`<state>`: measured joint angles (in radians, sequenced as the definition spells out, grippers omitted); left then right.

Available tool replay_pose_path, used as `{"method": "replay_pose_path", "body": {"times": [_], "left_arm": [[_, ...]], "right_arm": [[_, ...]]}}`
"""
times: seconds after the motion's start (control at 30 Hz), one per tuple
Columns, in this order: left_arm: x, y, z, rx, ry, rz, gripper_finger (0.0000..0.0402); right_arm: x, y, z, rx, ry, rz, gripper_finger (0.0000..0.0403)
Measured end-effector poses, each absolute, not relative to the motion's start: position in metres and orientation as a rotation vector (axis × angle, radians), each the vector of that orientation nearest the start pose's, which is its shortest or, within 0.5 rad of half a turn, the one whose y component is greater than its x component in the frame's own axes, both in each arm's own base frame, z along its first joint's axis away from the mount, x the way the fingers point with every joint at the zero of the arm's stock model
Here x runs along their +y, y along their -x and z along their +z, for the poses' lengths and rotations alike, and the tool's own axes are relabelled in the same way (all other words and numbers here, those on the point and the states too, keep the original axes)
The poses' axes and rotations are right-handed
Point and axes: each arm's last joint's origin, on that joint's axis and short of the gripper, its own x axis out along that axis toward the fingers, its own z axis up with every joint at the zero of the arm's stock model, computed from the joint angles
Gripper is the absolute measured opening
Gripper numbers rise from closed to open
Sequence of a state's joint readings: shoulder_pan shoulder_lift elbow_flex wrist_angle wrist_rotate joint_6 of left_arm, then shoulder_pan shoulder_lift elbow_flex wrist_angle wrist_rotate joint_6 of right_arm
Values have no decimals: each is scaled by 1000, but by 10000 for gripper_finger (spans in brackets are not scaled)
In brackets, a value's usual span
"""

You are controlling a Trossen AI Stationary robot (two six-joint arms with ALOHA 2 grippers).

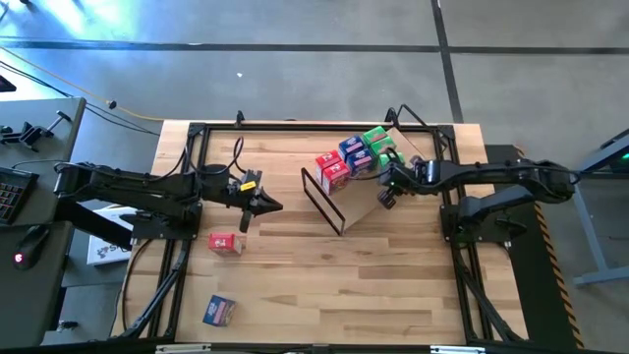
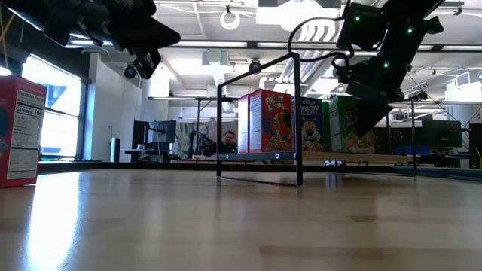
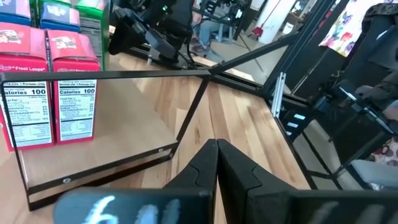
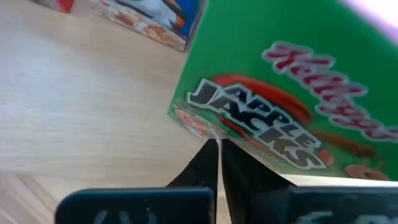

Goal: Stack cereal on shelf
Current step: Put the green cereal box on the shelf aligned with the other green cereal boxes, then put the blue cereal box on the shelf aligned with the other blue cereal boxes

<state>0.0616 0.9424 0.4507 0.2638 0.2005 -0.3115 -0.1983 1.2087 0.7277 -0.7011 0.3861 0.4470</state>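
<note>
The shelf (image 1: 366,205), a slanted plywood board with a black wire frame (image 1: 322,200), stands right of the table's middle. Red (image 1: 334,170), blue (image 1: 354,152) and green (image 1: 377,144) cereal boxes stand upright on it. My right gripper (image 1: 387,183) is shut and points down beside the green boxes; its wrist view shows the fingertips (image 4: 217,148) at a green Apple Jacks box (image 4: 292,81). My left gripper (image 1: 267,205) is shut, empty and above the table left of the shelf, pointing at the wire frame (image 3: 124,163). My right gripper's shut fingertips (image 4: 210,155) stand at the lower edge (image 4: 205,127) of the green box's printed front, coming from above at a slant. Whether they touch the box, I cannot tell.
A loose red box (image 1: 226,242) and a loose blue box (image 1: 218,311) lie on the table's near left part. The red one shows at the low view's left (image 2: 19,132). Black rails (image 1: 187,177) border the tabletop. A person (image 2: 228,141) sits beyond the table.
</note>
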Motion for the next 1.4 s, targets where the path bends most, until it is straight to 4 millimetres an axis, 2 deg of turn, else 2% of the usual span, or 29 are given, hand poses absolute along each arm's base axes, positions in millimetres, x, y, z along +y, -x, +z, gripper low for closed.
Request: {"method": "replay_pose_path", "body": {"times": [0.3, 0.53, 0.9, 1.1, 1.23, 1.4], "left_arm": [[7, -202, 231, 259, 341, -100, 0], [7, -202, 231, 259, 341, -99, 0], [7, -202, 231, 259, 339, -99, 0], [6, -203, 232, 270, 328, -134, 0], [1, -205, 250, 352, 312, -140, 0], [-18, -203, 281, 538, 280, -71, 0]], "right_arm": [[-57, -202, 204, 1050, -211, -744, 0], [-55, -195, 201, 1144, -180, -732, 0], [-58, -197, 203, 1099, -123, -803, 0], [-56, -197, 205, 1106, -114, -775, 0], [-47, -196, 225, 1054, -92, -729, 0], [-30, -189, 242, 885, -113, -668, 0]]}}
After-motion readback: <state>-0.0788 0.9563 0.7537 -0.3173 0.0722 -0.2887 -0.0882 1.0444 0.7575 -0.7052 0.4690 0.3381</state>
